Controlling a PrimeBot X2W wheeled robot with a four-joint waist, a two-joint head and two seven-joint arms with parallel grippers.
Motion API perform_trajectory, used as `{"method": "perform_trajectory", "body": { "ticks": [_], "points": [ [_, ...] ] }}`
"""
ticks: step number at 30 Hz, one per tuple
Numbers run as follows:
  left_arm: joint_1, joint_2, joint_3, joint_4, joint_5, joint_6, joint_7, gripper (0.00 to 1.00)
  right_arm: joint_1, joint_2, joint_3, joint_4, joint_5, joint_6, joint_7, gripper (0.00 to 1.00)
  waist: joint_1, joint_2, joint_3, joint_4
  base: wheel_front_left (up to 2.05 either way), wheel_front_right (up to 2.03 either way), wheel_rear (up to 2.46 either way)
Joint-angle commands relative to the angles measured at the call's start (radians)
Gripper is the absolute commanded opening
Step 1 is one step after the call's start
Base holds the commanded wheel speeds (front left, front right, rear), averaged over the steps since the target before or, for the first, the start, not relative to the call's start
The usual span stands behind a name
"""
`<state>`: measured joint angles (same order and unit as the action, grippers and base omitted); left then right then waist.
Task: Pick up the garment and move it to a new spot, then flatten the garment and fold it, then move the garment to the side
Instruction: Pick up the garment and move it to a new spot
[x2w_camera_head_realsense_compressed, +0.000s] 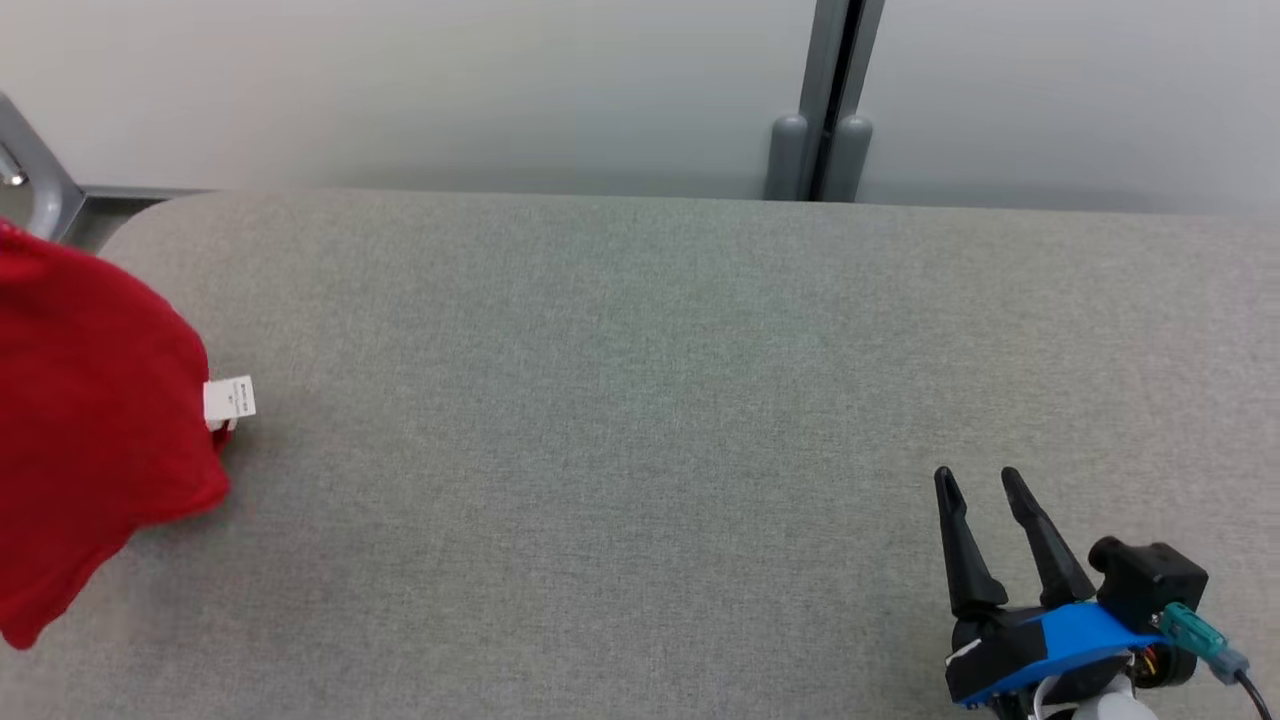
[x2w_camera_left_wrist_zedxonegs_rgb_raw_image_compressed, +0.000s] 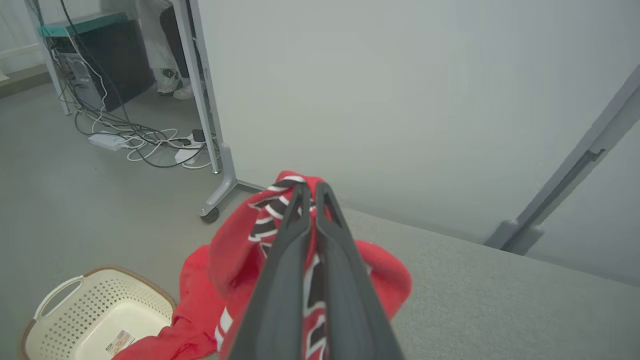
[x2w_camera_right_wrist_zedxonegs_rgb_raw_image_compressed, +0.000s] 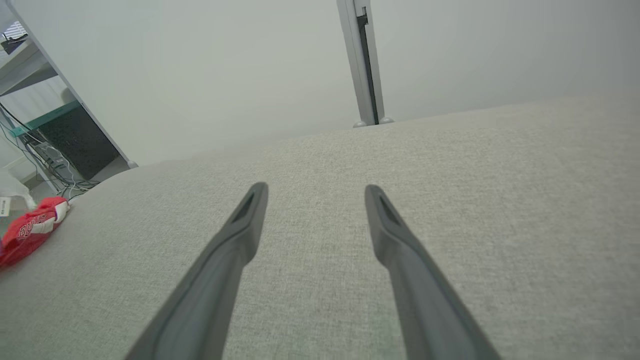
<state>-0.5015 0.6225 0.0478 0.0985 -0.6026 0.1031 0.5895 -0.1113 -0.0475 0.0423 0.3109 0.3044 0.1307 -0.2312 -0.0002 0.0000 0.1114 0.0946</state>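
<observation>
left tool (x2w_camera_left_wrist_zedxonegs_rgb_raw_image_compressed: 311, 190) clamped shut on the red garment (x2w_camera_left_wrist_zedxonegs_rgb_raw_image_compressed: 235, 250), fingers pinching its striped trim, arm pointing out past the left end of the counter (x2w_camera_left_wrist_zedxonegs_rgb_raw_image_compressed: 475, 300). garment bunched at that edge, part hanging down by the white basket (x2w_camera_left_wrist_zedxonegs_rgb_raw_image_compressed: 90, 300) on the floor. right tool (x2w_camera_head_realsense_compressed: 977, 480) jaws wide apart, holding nothing, low over the counter's near right, fingers pointing away from the robot.

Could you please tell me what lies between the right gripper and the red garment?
Nothing but bare grey tabletop, as the head view shows, from right gripper to garment.
</observation>
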Motion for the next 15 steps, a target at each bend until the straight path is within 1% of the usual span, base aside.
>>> {"method": "perform_trajectory", "body": {
  "ticks": [1,5,8,10,13,15],
  "points": [
    [-0.024,-0.001,-0.01,-0.031,-0.004,-0.007,0.008,0.0,0.016,-0.005,0.001,0.011,0.015,0.0,-0.008,1.0,0.0002,0.0,-0.042,-0.036,0.0,0.0,0.0],
    [-0.083,-0.018,-0.052,-0.142,-0.012,-0.022,0.037,0.0,0.037,-0.005,-0.001,0.041,0.038,0.0,-0.02,1.0,0.0002,0.0,-0.08,-0.072,0.0,0.0,0.0],
    [-0.127,-0.042,-0.091,-0.204,-0.018,-0.035,0.05,0.0,0.041,-0.005,0.002,0.051,0.044,0.0,-0.026,1.0,0.0002,0.0,-0.088,-0.109,0.0,0.0,0.0],
    [-0.155,-0.06,-0.119,-0.23,-0.025,-0.048,0.057,0.0,0.034,-0.005,0.007,0.052,0.047,0.0,-0.027,1.0,0.0002,0.0,-0.089,-0.137,0.0,0.0,0.0],
    [-0.182,-0.103,-0.163,-0.255,-0.047,-0.066,0.064,0.0,0.025,-0.005,0.01,0.051,0.043,0.0,-0.029,1.0,0.0002,0.0,-0.086,-0.18,0.0,0.0,0.0],
    [-0.193,-0.119,-0.191,-0.259,-0.049,-0.076,0.068,0.0,0.02,-0.005,0.01,0.049,0.04,0.0,-0.03,1.0,0.0002,0.0,-0.079,-0.209,0.0,0.0,0.0]
  ]
}}
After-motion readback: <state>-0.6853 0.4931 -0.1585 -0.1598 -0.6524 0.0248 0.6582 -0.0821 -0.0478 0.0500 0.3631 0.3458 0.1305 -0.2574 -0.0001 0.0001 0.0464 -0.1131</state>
